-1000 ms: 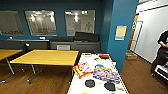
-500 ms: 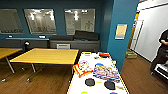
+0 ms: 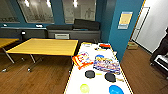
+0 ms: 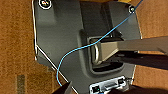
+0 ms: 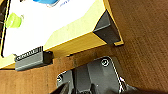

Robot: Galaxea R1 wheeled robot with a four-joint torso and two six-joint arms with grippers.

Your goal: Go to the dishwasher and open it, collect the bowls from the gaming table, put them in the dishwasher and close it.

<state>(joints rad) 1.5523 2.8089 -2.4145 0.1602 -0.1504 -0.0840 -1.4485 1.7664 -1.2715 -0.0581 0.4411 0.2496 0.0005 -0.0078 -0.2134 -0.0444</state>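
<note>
in the head view the gaming table point(image 3: 75, 82) is sitting right below the camera, its white top running from the near edge away toward the teal pillar point(image 3: 122, 37). two dark bowls point(image 3: 90, 74) are lying side by side on its near half, the other one point(image 3: 110, 77) to the right, both just near of the board-game boxes point(image 3: 106, 65). a yellow-green disc point(image 3: 84, 88) and a blue disc point(image 3: 116, 89) are lying nearer still. compared with a second ago the whole picture is showing the table larger and lower, so the camera (and the base under it) is closing on it; i judge the robot is arriving for the collecting step. the dishwasher is not among what i can make out here. to the left a plain yellow table point(image 3: 45, 47) is standing apart from the white one, with a strip of wooden floor point(image 3: 47, 77) between them; to the right, open floor is running to an empty doorway, and a dark figure is partly showing at the far right edge.

in the left wrist view the robot's dark base point(image 4: 62, 37) and a blue cable point(image 4: 75, 51) are showing over the floor; i cannot tell whether the left gripper is open or closed.

in the right wrist view the table's yellowish edge point(image 5: 75, 42) and near corner are hanging over bare floor, close to the base. i cannot tell the right gripper's state either.
</note>
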